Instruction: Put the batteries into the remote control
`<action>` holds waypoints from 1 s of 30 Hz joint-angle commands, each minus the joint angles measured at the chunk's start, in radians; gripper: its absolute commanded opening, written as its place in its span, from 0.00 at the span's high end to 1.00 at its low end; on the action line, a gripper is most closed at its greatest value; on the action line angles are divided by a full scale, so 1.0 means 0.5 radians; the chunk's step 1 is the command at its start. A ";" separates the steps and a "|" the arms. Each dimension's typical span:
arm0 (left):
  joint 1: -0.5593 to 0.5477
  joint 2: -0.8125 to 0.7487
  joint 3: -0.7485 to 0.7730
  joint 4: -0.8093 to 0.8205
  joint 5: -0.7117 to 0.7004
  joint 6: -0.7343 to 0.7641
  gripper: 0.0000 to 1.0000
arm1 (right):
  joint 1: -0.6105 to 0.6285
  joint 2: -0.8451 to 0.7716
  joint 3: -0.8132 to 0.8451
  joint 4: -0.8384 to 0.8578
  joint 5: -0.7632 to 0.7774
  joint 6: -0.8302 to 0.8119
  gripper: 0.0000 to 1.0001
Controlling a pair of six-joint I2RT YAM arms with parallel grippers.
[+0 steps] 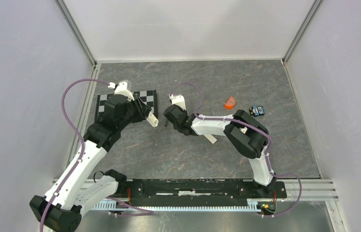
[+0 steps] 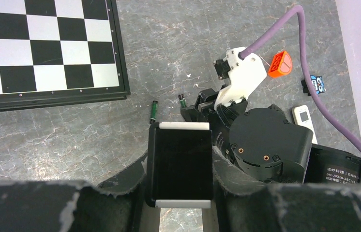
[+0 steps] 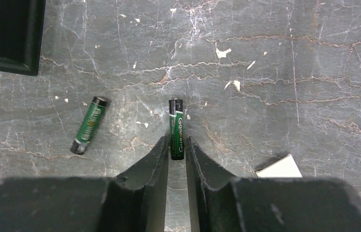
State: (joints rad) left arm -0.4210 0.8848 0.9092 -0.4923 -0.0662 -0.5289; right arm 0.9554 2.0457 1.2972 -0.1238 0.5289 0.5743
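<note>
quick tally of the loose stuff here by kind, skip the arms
batteries: 2
remote control: 1
checkerboard: 1
orange plastic piece: 1
small blue and black item: 1
black block with white ends: 1
total: 7

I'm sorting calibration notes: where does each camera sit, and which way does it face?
Top external: above and behind the bases, looking down on the table; left arm and right arm show.
Left wrist: on the left arm, facing down; left gripper holds a dark rectangular piece, right arm beyond.
Right wrist: facing down at a slant; right gripper pinches a battery.
Shared: both wrist views show that battery and the other battery.
</note>
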 commanded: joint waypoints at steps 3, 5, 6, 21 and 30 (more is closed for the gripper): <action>0.016 0.000 -0.005 0.086 0.010 0.065 0.97 | -0.045 0.080 0.105 0.006 0.021 -0.025 0.72; 0.020 0.001 -0.005 0.086 0.009 0.068 0.97 | -0.058 0.089 0.100 0.028 -0.011 -0.048 0.74; 0.022 0.001 -0.005 0.089 0.006 0.067 0.97 | -0.064 0.090 0.098 0.038 -0.031 -0.061 0.77; 0.024 0.078 -0.001 0.112 0.126 0.055 0.97 | -0.073 -0.285 -0.207 0.410 -0.082 -0.274 1.00; 0.024 0.132 -0.043 0.308 0.611 0.079 0.98 | -0.087 -0.921 -0.585 0.611 -0.257 -0.343 1.00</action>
State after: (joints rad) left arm -0.4129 0.9436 0.9016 -0.4583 0.0662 -0.5285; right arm 0.9199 1.7523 1.0702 0.0803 0.4465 0.4328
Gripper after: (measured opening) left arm 0.363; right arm 0.041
